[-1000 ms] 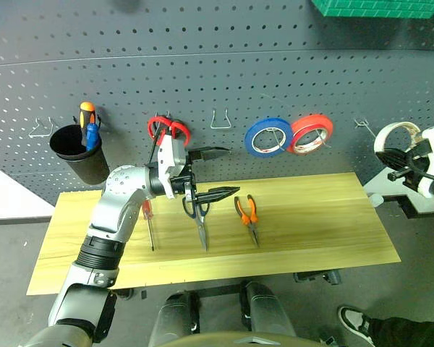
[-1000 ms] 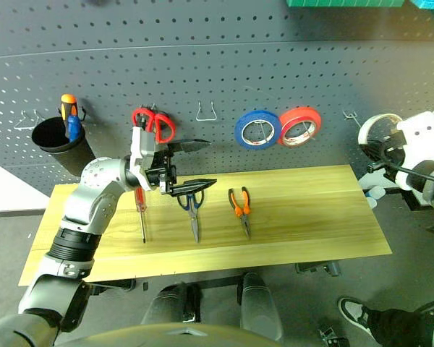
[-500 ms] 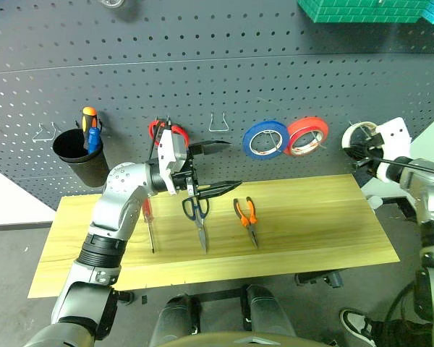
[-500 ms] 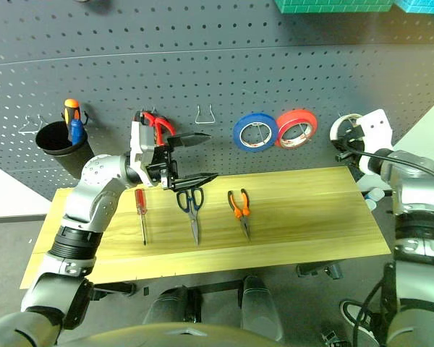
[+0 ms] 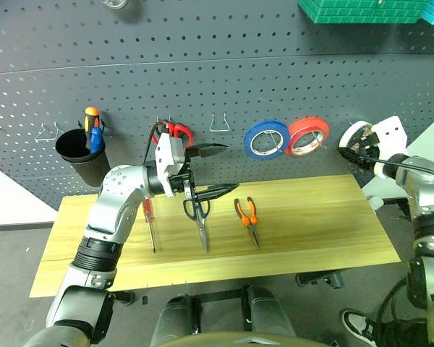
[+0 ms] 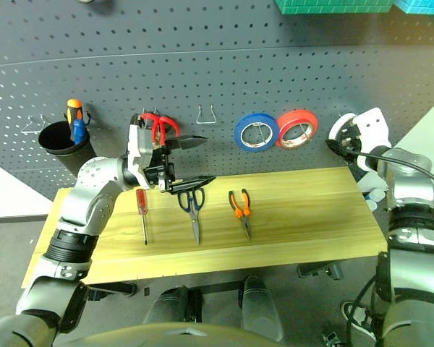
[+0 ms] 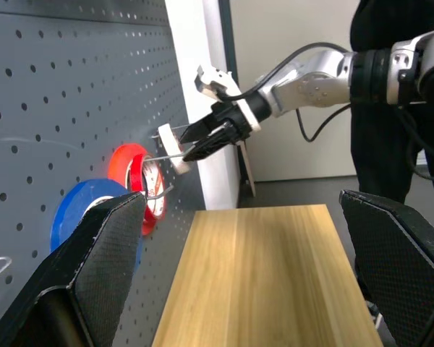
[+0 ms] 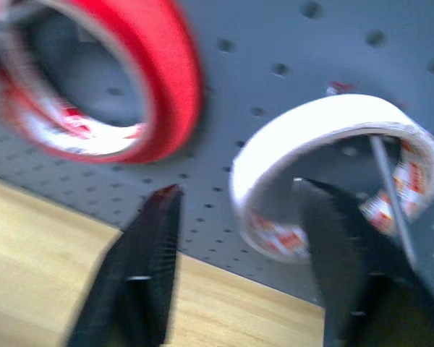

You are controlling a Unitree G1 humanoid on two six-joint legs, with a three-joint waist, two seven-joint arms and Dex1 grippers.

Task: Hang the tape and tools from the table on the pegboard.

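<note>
White tape: the cream-white roll (image 8: pixel 325 166) hangs on a wire hook (image 8: pixel 390 195) at the right end of the pegboard (image 5: pixel 217 79), just right of the red roll (image 5: pixel 308 136).
Right gripper: the right gripper (image 8: pixel 239 238) is at the white roll with its fingers spread; one finger (image 8: pixel 141 267) stands outside the ring and the other (image 8: pixel 340 246) reaches inside it, neither pinching it.
Left gripper: the left gripper (image 5: pixel 208 171) hangs above the table (image 5: pixel 318 231) in front of the pegboard, wide open and empty, pointing toward the tape rolls.
Tools on the table: the red-handled screwdriver (image 5: pixel 150 224), the dark-handled scissors (image 5: pixel 199 217) and the orange-handled pliers (image 5: pixel 247 218) lie side by side on the wood, apart from each other, just below the left gripper.
Other rolls: the blue roll (image 5: pixel 267 139) hangs just left of the red roll, and the two overlap slightly.
Rest of the pegboard: red-handled scissors (image 5: pixel 175 132) hang behind the left gripper; a black cup (image 5: pixel 82 155) at the left holds an orange and a blue screwdriver (image 5: pixel 91 129); an empty wire hook (image 5: pixel 219 123) sits between the red scissors and the blue roll.
</note>
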